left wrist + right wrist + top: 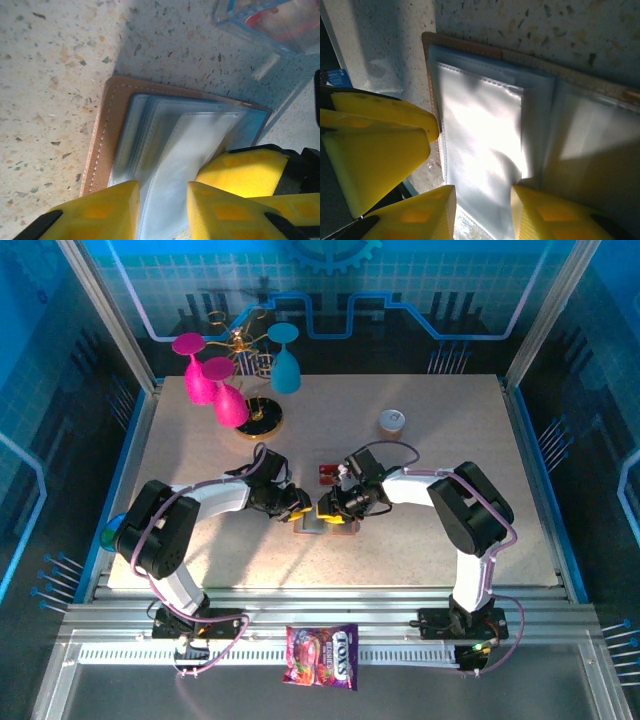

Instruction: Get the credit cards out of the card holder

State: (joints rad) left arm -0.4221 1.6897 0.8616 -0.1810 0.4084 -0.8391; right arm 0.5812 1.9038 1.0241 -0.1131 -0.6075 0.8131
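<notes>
**Task status: partly done; completion not confirmed.**

1. **Card holder.** The card holder (325, 528) lies open and flat on the table (450, 500). It sits midway between the left and right edges and nearer the near edge than the far edge. The brown cover faces down and the clear pockets (175, 150) face up.

2. **Removed item.** One credit card (328, 475), red with a dark part, lies on the table just beyond the card holder toward the far edge, apart from it. In the left wrist view a red surface shows through a clear plastic box (260, 22) near the holder's far corner. Whether the card lies in, on or under that box cannot be told.

3. **Fingers.**
   - The left fingers (127, 200) stand narrowly apart over the left part of the card holder. A pocket leaf lies flat in the gap, and nothing is gripped.
   - The right fingers (442, 205) stand narrowly apart over the right part, also with a pocket leaf showing in the gap and nothing gripped.
   - The two pairs of tips are close together above the holder.

4. **Remaining work.** The pockets on top look pale and clear, with no red or dark card showing in them. Several leaves are stacked beneath, and their contents are hidden. In judgement, at least one card is out. The lower leaves need to be turned and checked before the task can be called complete.
</notes>
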